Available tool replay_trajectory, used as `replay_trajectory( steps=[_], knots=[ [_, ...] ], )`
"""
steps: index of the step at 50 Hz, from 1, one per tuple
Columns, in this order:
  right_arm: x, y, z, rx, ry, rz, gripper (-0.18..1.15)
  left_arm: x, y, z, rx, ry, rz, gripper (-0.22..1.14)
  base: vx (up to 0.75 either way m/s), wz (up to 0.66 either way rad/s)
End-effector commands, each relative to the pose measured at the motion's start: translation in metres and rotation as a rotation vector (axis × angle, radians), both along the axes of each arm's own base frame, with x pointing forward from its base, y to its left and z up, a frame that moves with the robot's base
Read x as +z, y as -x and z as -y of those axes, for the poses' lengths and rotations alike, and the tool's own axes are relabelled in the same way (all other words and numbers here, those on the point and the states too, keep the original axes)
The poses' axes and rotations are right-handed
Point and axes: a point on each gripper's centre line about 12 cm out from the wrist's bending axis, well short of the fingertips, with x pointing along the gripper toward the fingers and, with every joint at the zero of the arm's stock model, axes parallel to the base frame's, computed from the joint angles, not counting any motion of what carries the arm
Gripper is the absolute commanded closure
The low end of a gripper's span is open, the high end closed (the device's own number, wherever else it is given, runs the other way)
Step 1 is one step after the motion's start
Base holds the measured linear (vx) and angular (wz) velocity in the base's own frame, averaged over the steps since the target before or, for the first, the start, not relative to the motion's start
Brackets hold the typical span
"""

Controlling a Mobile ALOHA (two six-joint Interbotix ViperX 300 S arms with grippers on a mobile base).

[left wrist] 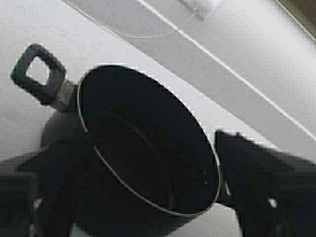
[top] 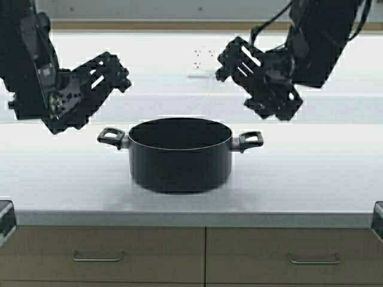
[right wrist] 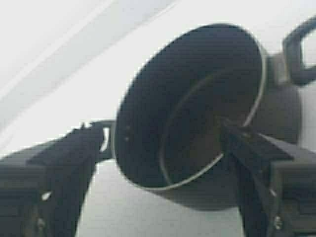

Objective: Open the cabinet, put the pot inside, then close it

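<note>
The black pot (top: 179, 158) stands upright and lidless on the white counter (top: 311, 185), a loop handle on each side (top: 111, 137) (top: 251, 140). My left gripper (top: 114, 70) hovers open above and behind the pot's left handle, holding nothing. My right gripper (top: 236, 84) hangs open above and behind the right handle, also with nothing in it. From the left wrist view, the pot (left wrist: 143, 143) fills the space beyond the spread left gripper (left wrist: 153, 140). In the right wrist view the pot (right wrist: 197, 89) lies beyond the open right gripper (right wrist: 160, 128). The cabinet is below the counter.
Two tan drawer fronts with horizontal silver pulls (top: 99, 258) (top: 313, 259) run below the counter's front edge. A thin white cable (left wrist: 148, 34) and a white plug (left wrist: 203, 7) lie on the counter behind the pot. A wall strip (top: 179, 25) bounds the back.
</note>
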Motion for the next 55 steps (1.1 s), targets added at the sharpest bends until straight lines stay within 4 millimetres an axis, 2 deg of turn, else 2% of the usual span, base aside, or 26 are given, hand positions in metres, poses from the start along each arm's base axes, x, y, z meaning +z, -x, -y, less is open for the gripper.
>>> replay_trajectory(
  steps=[1, 11, 20, 31, 47, 55],
  knots=[
    [-0.027, 0.007, 0.003, -0.001, -0.169, 0.057, -0.03, -0.023, 0.001, -0.002, 0.011, 0.08, 0.02, -0.11, 0.0, 0.0],
    [-0.07, 0.018, 0.016, -0.027, -0.279, 0.111, -0.02, -0.065, 0.002, -0.008, 0.027, 0.285, 0.026, -0.11, 0.0, 0.0],
    [-0.085, 0.02, 0.028, -0.06, -0.267, 0.127, -0.02, -0.087, -0.01, -0.008, 0.055, 0.348, 0.009, -0.11, 0.0, 0.0],
    [-0.096, 0.019, 0.046, -0.112, -0.292, 0.136, -0.02, -0.095, -0.018, -0.014, 0.09, 0.353, 0.014, -0.11, 0.02, 0.04],
    [-0.111, 0.012, 0.043, -0.12, -0.304, 0.137, -0.02, -0.101, -0.021, -0.01, 0.074, 0.358, 0.01, -0.11, 0.08, 0.04],
    [-0.114, 0.018, 0.047, -0.12, -0.292, 0.115, -0.02, -0.102, -0.018, -0.012, 0.074, 0.351, 0.0, -0.11, 0.17, 0.01]
  ],
)
